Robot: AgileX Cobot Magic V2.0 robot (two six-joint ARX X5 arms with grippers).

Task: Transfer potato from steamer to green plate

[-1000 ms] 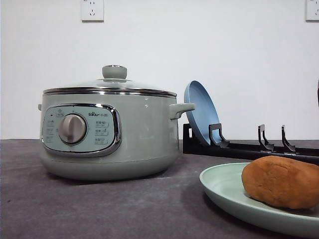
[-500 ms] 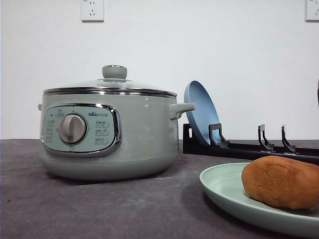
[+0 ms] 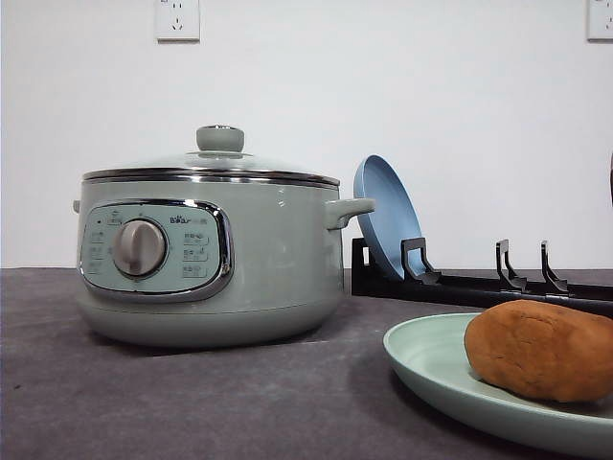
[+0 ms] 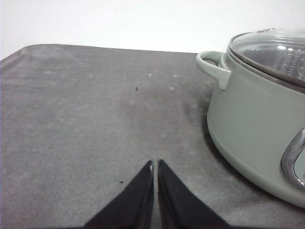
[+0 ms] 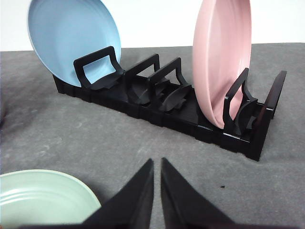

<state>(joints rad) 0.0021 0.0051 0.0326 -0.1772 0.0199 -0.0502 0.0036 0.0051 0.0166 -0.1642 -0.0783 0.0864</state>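
Grey tabletop (image 3: 192, 402) unchanged: potato (image 3: 541, 350) stays plated (both claws pressed together, empty).

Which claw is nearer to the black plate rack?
The right claw: its shut tips point at the rack just ahead. The left claw sits beside the steamer, away from the rack.

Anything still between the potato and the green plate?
Nothing visible does: the potato already lies on the green plate. The steamer stands apart with its lid on.
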